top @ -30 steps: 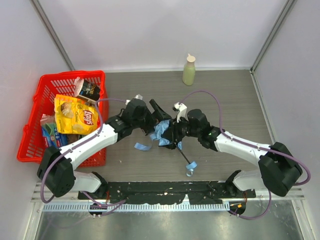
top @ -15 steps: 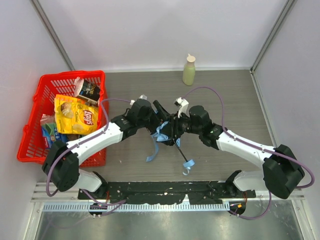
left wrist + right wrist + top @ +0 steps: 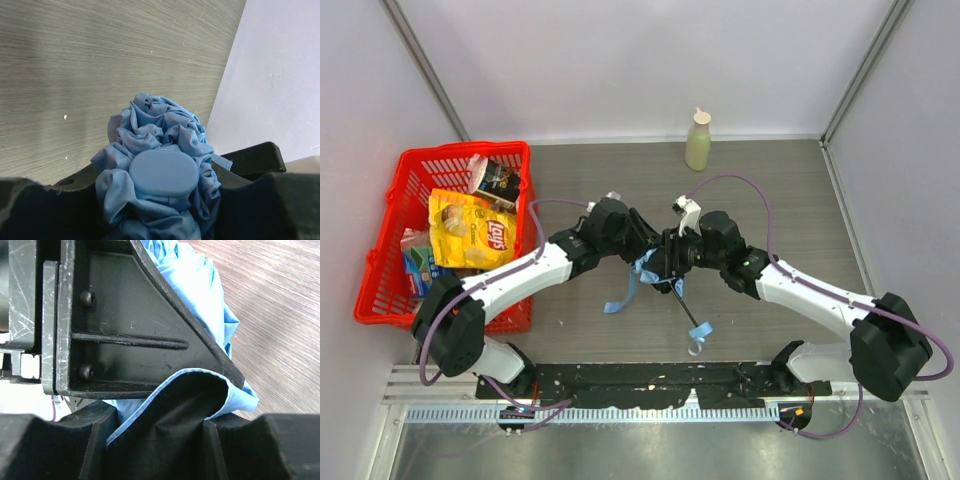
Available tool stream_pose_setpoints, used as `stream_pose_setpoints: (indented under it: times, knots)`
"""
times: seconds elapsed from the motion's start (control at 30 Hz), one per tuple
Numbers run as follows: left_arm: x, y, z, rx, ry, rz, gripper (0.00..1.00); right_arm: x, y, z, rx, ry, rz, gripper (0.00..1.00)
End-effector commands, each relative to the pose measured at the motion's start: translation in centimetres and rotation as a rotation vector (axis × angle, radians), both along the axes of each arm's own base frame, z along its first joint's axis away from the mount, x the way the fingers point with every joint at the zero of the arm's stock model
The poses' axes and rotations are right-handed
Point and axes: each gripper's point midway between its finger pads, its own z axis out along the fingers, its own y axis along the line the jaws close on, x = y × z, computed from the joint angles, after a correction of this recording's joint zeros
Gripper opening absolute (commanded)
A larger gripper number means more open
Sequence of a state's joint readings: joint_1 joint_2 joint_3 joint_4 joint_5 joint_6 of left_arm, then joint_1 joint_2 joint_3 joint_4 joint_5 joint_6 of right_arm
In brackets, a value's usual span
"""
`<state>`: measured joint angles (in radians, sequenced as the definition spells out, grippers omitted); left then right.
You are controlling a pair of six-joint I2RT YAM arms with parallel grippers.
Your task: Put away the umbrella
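The umbrella [image 3: 648,268] is a bunch of sky-blue fabric held above the table between both grippers. Its thin black shaft [image 3: 686,310] slants down to the small handle [image 3: 700,331], and a blue strap [image 3: 620,295] hangs to the left. In the left wrist view the crumpled canopy with its round blue cap [image 3: 164,172] fills the gap of my left gripper [image 3: 160,187], pressed by both fingers [image 3: 252,162]. My right gripper [image 3: 157,440] holds a fold of the fabric [image 3: 165,425], black inside with a blue hem, which spans its jaws. The left gripper's black finger [image 3: 125,315] lies right in front of it.
A red basket [image 3: 380,270] at the left holds a yellow chip bag [image 3: 470,230] and other packets. A pale green bottle [image 3: 698,142] stands by the back wall. Grey walls close in the table on three sides.
My left arm has swung right and its jaws have closed round the bunched canopy. The right arm has shifted slightly. The strap has swung and now hangs further down to the left.
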<state>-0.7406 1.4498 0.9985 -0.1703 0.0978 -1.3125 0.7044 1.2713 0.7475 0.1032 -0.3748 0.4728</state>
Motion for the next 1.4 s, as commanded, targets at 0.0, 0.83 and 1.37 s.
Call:
stream_pose_setpoints:
  times: [0.0,0.83,1.37]
  knots:
    - [0.7,-0.6,1.1,-0.023,0.007,0.02,0.0,-0.2,-0.8,4.1,-0.04,-0.136,0.001,0.56]
    - [-1.3,0.4,-1.1,0.037,0.295,0.093,0.0,1.0,2.5,1.6,-0.471,-0.452,-0.097,0.4]
    - [-0.9,1.2,-0.3,0.057,0.061,-0.009,0.66,0.6,1.8,5.8,0.023,-0.284,0.042,0.01]
